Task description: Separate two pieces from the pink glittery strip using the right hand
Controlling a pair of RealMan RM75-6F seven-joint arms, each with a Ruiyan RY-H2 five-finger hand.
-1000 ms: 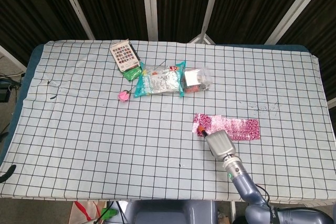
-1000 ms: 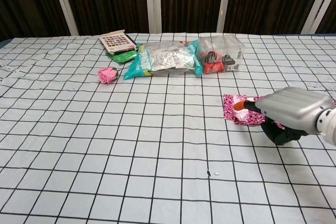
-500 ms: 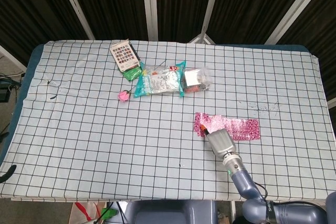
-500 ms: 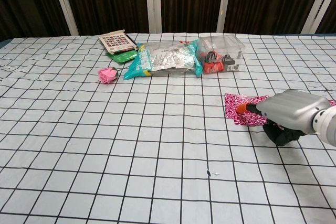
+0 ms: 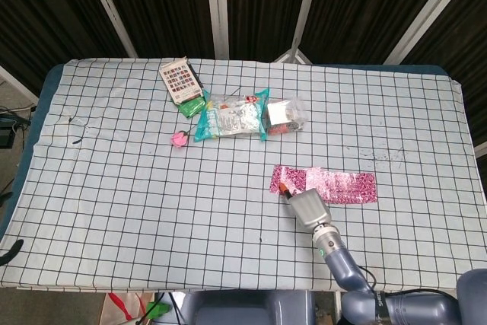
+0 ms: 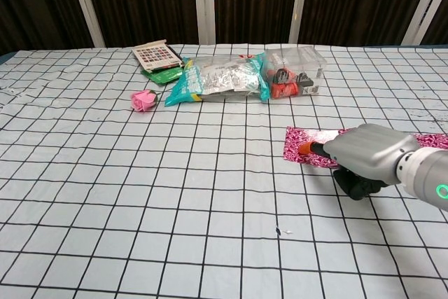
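A row of at least two pink glittery pieces lay flat in the head view, long axis left-right, on the checked table right of centre; one right hand covered its near-left part, orange fingertip on it. Chest view: same row under that right hand, grip unclear; one pink rose, one snack bag, one clear box sat farther back.

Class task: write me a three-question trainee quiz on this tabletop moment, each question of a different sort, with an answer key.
1. True or false: the right robot hand touches a pink glittery piece.
2. Which lies nearest the pink rose?
A. teal snack bag
B. clear plastic box
C. the glittery pieces
3. Fill in: the end of the glittery row nearer the table's middle lies under the hand's ____ fingertip.

Key: 1 true; 2 A; 3 orange.
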